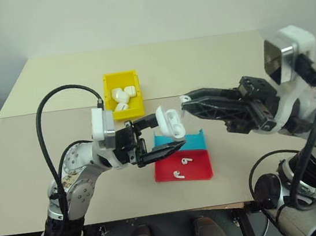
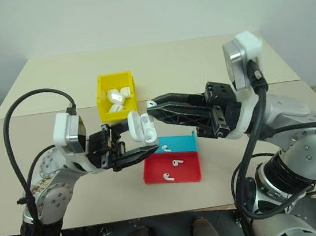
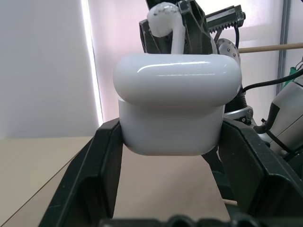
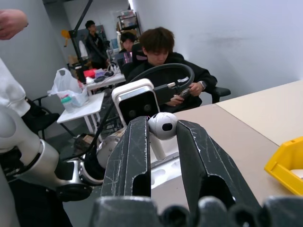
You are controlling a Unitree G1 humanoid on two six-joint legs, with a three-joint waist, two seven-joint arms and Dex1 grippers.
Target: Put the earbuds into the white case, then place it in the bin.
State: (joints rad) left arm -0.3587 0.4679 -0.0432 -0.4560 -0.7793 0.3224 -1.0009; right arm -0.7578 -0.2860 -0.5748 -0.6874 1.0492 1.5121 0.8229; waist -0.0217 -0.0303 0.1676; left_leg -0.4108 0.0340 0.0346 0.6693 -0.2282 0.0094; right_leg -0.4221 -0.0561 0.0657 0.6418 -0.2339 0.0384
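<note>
Right end effector [image 4: 163,127]: two black fingers [image 4: 135,156] pinch one earbud [image 4: 162,126] between their tips, rounded head with dark port facing the camera, white stem running down behind the fingers toward 6 o'clock. Just behind the earbud, a white-cased module with a dark face [image 4: 137,101] on the other arm, black cable [image 4: 168,71] looping above it. Beige table [image 4: 265,113] spans the 3 o'clock side; corner of the yellow bin [image 4: 286,165] at 4 o'clock. Seated person in dark clothing [image 4: 163,59] at 12 o'clock, others behind. White bag on a side table [image 4: 68,85] at 10 o'clock.
</note>
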